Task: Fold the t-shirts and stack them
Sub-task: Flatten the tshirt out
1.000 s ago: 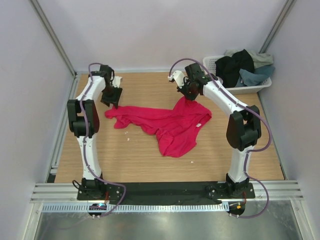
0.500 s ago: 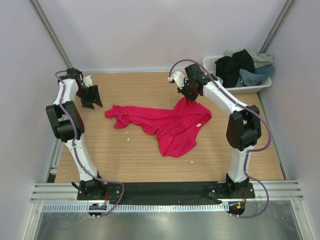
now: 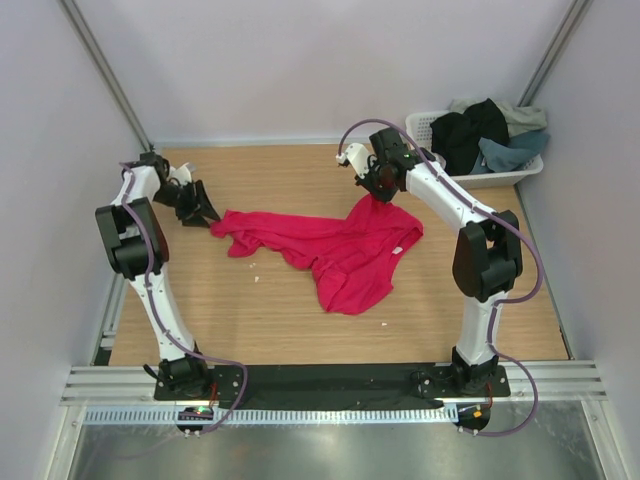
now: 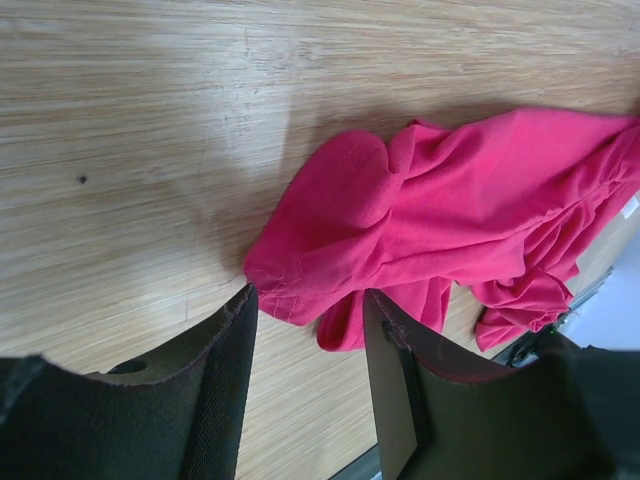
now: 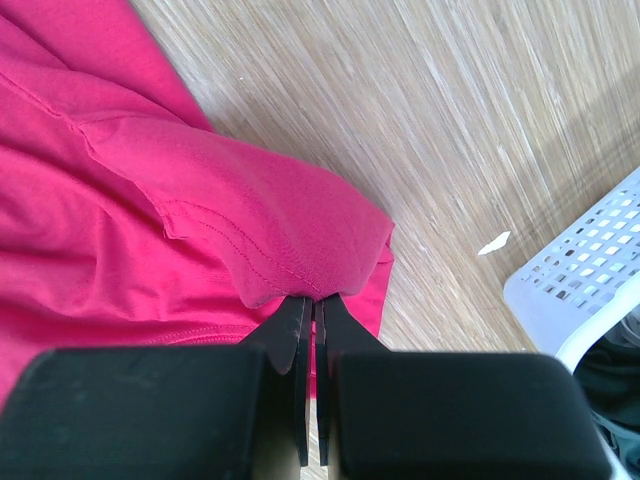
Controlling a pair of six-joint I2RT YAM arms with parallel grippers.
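A crimson-pink t-shirt (image 3: 340,248) lies crumpled across the middle of the wooden table. Its far right corner is lifted slightly, with my right gripper (image 3: 372,192) (image 5: 315,300) shut on a fold of the pink cloth (image 5: 250,200). My left gripper (image 3: 205,210) (image 4: 310,298) is low over the table at the shirt's left end (image 4: 400,210). Its jaws stand open, and the cloth's edge reaches just to the gap between the fingertips without being pinched. Black (image 3: 465,130), slate-blue (image 3: 510,152) and pale grey-green (image 3: 522,115) t-shirts are heaped in the basket.
The white lattice basket (image 3: 425,125) (image 5: 590,270) stands at the back right corner, close behind the right arm. Grey walls enclose the table on the left, back and right. Bare wood (image 3: 250,320) lies in front of the pink shirt.
My left arm swung out towards the left wall, then turned so its open jaws face the shirt's left end. The right gripper and the shirt have not moved.
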